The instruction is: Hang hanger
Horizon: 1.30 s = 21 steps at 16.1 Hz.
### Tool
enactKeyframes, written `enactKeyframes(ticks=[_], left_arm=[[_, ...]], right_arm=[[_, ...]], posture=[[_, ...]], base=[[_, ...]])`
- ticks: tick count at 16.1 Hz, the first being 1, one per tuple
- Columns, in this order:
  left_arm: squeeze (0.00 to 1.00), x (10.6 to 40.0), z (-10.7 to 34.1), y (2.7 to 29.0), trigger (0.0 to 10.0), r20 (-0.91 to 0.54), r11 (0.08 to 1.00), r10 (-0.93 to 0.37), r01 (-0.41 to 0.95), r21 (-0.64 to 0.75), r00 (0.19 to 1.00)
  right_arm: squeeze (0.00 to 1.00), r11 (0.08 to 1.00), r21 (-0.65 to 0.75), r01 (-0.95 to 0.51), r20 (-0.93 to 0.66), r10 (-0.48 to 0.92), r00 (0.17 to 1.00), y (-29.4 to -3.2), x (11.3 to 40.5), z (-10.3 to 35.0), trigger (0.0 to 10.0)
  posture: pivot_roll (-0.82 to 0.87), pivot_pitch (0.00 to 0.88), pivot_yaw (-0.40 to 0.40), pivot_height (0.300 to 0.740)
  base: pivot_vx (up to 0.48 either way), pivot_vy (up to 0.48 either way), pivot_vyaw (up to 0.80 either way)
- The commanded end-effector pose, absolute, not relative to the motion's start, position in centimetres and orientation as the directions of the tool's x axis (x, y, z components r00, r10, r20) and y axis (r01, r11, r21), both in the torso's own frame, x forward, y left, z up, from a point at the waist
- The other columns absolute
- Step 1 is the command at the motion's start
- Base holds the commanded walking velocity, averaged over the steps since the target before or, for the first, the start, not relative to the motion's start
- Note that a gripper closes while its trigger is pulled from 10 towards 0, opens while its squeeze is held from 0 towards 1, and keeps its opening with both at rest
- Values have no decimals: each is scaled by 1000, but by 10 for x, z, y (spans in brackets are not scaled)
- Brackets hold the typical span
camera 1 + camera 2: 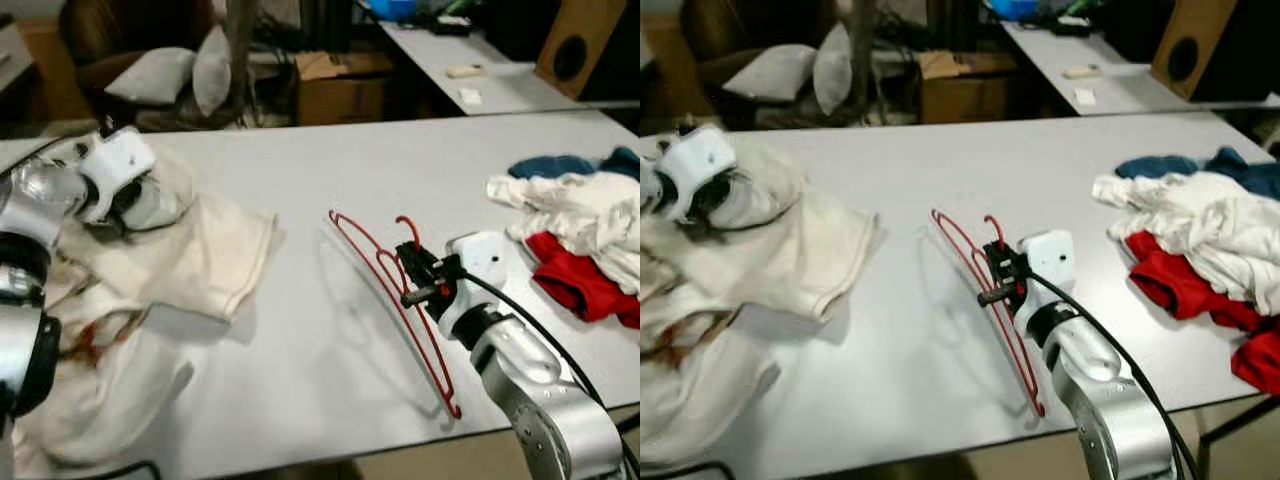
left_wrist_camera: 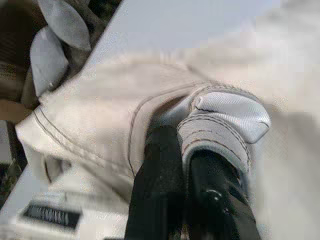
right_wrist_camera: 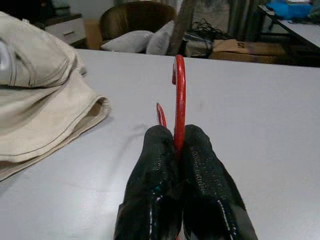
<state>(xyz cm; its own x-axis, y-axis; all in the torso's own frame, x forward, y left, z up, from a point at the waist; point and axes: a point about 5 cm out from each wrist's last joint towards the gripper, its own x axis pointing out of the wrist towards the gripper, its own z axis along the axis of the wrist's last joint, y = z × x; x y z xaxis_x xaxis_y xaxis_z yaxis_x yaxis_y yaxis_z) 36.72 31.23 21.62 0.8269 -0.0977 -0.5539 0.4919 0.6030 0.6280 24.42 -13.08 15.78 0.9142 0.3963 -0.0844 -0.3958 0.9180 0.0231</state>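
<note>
The left claw tips sit buried in cream cloth (blurred there).

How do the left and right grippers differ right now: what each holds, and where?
Left gripper is shut on the beige garment, pinching a fold of cloth at the table's left side; right gripper is shut on the red hanger, clamped just below its hook near the table's middle. The left's load is soft and mostly lies crumpled on the white table; the right's is a rigid wire frame tilted up on edge. Both are shut over the same table.
</note>
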Motion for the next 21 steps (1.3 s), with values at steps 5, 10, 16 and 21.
enactKeyframes(ticks=[5,10,16,21], left_arm=[[1000,321,215,347,10000,-679,696,-155,567,441,718],[1000,321,312,325,10000,-128,852,-440,458,252,889],[78,344,276,214,10000,165,902,-432,426,76,886],[0,329,201,148,10000,66,893,-449,446,53,891]], right_arm=[[0,903,14,-430,-71,429,900,-132,247,164,10000],[0,914,39,-404,-44,405,913,-138,254,169,10000],[0,942,31,-334,2,335,942,-148,258,179,10000],[0,979,-31,-202,25,203,979,-164,259,183,10000]], posture=[[-9,0,-15,740],[15,0,-29,740],[-7,0,-19,740],[-59,0,17,740]], base=[[0,0,0],[0,0,0],[0,0,0],[0,0,0]])
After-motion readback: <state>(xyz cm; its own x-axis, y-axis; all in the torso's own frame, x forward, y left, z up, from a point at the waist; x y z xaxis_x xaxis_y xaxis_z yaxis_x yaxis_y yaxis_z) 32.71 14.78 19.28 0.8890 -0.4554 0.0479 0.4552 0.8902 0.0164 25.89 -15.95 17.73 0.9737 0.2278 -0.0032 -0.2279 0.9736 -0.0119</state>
